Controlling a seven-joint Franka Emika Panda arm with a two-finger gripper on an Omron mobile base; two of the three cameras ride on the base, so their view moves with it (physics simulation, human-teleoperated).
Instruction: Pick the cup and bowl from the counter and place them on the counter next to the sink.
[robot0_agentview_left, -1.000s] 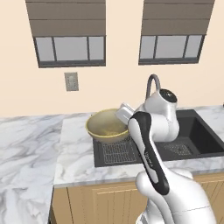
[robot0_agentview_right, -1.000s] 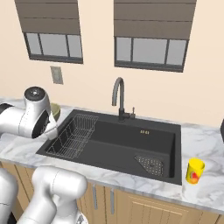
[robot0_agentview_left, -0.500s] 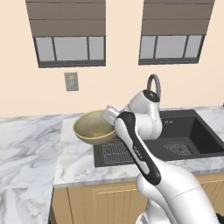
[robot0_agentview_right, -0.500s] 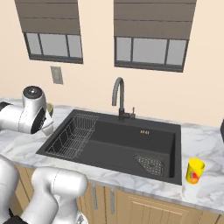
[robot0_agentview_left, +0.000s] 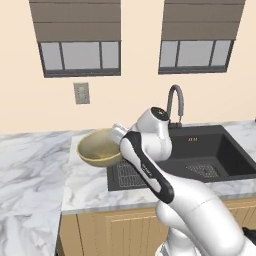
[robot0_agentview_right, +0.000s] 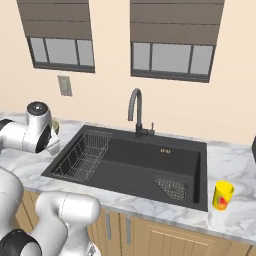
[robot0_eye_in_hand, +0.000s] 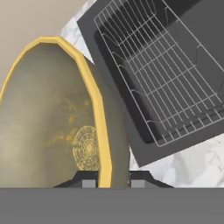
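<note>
Left of the sink, above the marble counter, your bowl hangs in the air, its rim pinched between the narrow-set fingers of the end effector; it tilts, mouth turned up and toward the camera side, with no long axis since it is round; the yellow cup already stands on the counter right of the sink; you likely have only the bowl left to set down.

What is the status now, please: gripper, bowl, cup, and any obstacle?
Gripper shut on bowl rim, bowl lifted over counter left of sink. Cup standing on counter right of sink. Nothing in the way.
</note>
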